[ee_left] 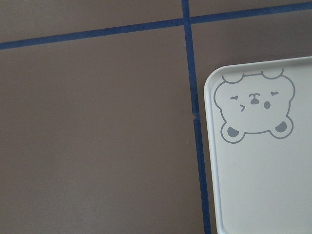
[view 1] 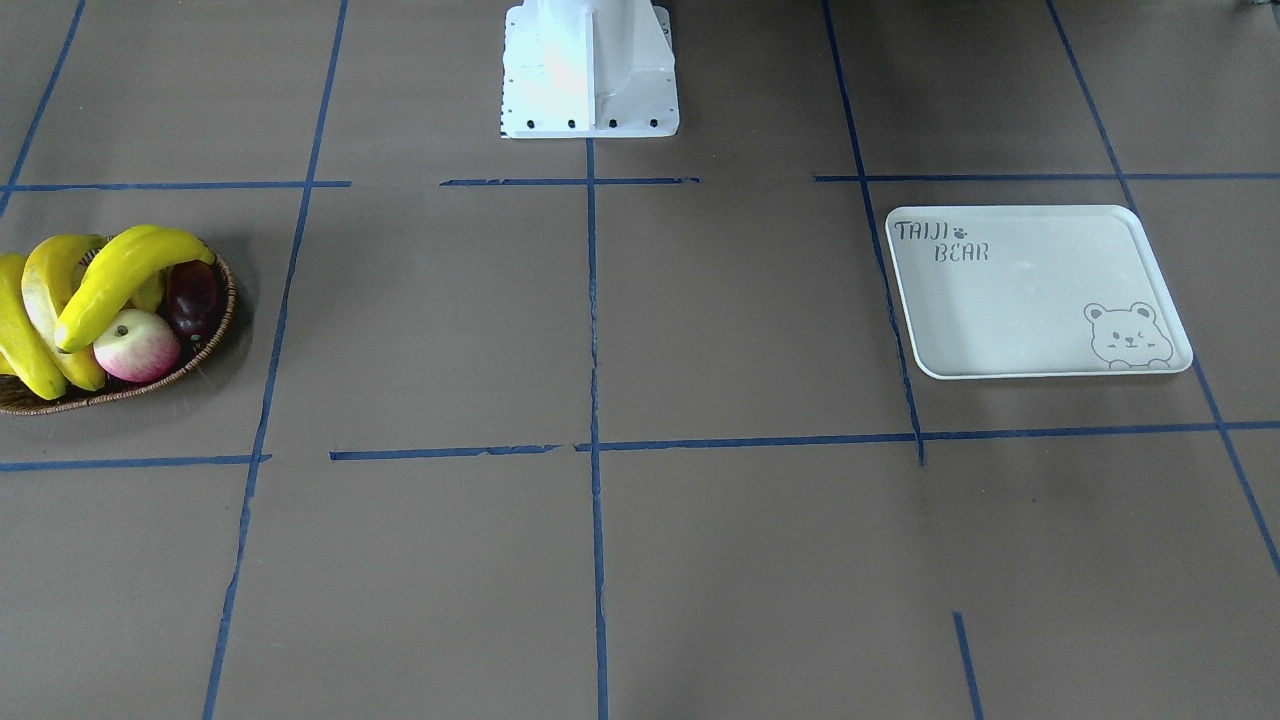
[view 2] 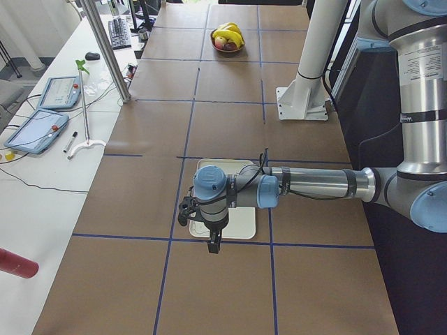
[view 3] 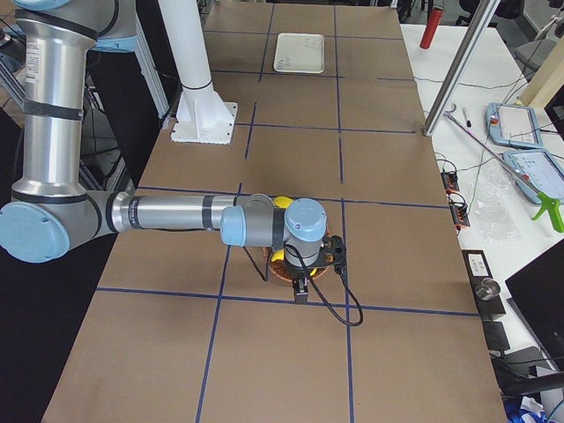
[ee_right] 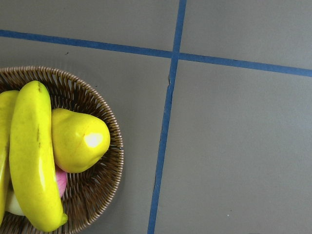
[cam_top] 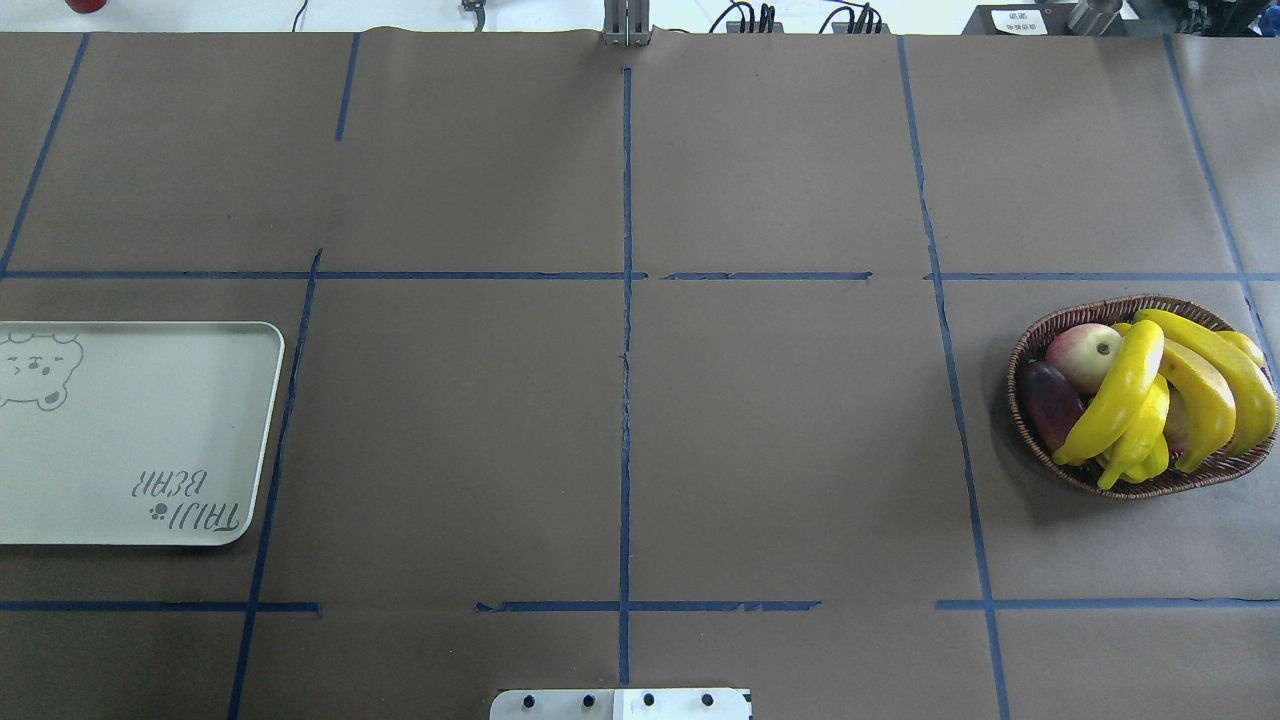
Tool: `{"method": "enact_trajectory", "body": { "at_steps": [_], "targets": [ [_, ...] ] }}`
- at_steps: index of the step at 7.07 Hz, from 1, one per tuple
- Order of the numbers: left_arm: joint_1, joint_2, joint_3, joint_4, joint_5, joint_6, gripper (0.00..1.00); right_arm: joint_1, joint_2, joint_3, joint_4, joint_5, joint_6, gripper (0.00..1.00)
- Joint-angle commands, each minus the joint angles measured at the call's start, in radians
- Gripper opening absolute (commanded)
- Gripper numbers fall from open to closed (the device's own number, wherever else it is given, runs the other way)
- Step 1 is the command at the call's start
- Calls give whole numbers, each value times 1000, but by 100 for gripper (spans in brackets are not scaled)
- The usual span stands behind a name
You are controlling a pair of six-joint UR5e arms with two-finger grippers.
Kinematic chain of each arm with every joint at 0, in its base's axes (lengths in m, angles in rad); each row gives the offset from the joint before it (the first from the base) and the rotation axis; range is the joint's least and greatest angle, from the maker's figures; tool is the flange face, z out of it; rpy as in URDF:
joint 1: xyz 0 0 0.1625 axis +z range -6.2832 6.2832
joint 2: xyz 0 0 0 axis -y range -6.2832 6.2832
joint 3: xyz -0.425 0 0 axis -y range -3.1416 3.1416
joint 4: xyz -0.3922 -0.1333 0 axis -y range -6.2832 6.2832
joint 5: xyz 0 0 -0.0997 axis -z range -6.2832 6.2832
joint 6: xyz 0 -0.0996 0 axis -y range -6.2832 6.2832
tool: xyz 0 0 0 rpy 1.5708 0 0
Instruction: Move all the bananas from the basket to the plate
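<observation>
Three bananas (view 1: 120, 280) (cam_top: 1120, 390) lie in the wicker basket (view 1: 215, 330) (cam_top: 1022, 345), on top of the other fruit. The right wrist view shows two bananas (ee_right: 31, 156) and the basket rim (ee_right: 111, 146). The cream plate (view 1: 1030, 290) (cam_top: 130, 430) (ee_left: 263, 185) lies bare at the table's other end. My left gripper (view 2: 213, 244) hangs over the plate's edge (view 2: 241, 220). My right gripper (view 3: 300, 289) hangs over the basket (view 3: 280, 264). Both grippers show only in the side views, so I cannot tell whether they are open or shut.
The basket also holds a pink apple (view 1: 135, 345), a dark purple fruit (view 1: 192, 298), a starfruit (cam_top: 1135, 450) and a yellow lump fruit (ee_right: 78, 139). The white robot base (view 1: 590, 70) stands mid-table. Blue tape lines cross the brown cover.
</observation>
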Motion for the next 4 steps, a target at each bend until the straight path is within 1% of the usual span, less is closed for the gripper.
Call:
{"method": "enact_trajectory", "body": {
  "at_steps": [1, 2, 3, 4],
  "targets": [
    [0, 3, -9, -3, 1, 3, 100, 0, 0, 1, 0, 0, 0, 100],
    [2, 0, -3, -1, 1, 2, 100, 0, 3, 6, 11, 0, 0, 100],
    [2, 2, -3, -1, 0, 2, 100, 0, 5, 7, 85, 3, 11, 100],
    [2, 2, 2, -1, -2, 2, 100, -3, 5, 9, 122, 15, 90, 100]
  ]
}}
